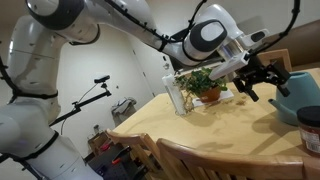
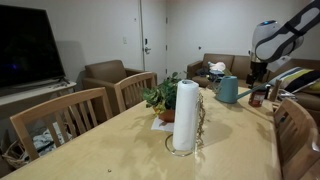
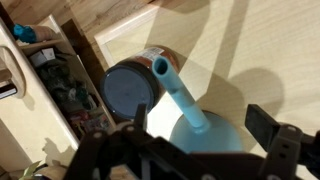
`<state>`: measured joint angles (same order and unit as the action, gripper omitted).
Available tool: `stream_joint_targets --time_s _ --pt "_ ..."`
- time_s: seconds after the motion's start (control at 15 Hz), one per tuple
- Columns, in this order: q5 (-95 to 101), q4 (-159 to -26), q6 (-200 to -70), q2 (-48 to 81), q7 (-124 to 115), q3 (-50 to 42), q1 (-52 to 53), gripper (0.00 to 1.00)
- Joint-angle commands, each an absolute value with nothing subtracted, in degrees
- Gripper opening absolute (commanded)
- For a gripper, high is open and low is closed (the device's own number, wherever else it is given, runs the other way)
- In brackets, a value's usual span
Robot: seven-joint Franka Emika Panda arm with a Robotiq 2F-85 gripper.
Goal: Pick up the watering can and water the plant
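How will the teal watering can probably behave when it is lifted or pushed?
The watering can looks like rigid plastic, so it probably keeps its shape when squeezed. Its base seems wider than its top, so a push likely slides it rather than tips it. Its long spout sticks out sideways, so it may swing once lifted.
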<state>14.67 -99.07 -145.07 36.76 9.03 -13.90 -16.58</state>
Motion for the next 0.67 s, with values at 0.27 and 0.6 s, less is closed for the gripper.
stream_joint_targets --time_s 0.27,0.6 --pt "13.35 -92.91 -138.86 40.77 11.72 -12.65 -17.92 1.00" --pt "13.40 -90.43 -136.96 42.90 11.94 -12.74 -18.31 1.00"
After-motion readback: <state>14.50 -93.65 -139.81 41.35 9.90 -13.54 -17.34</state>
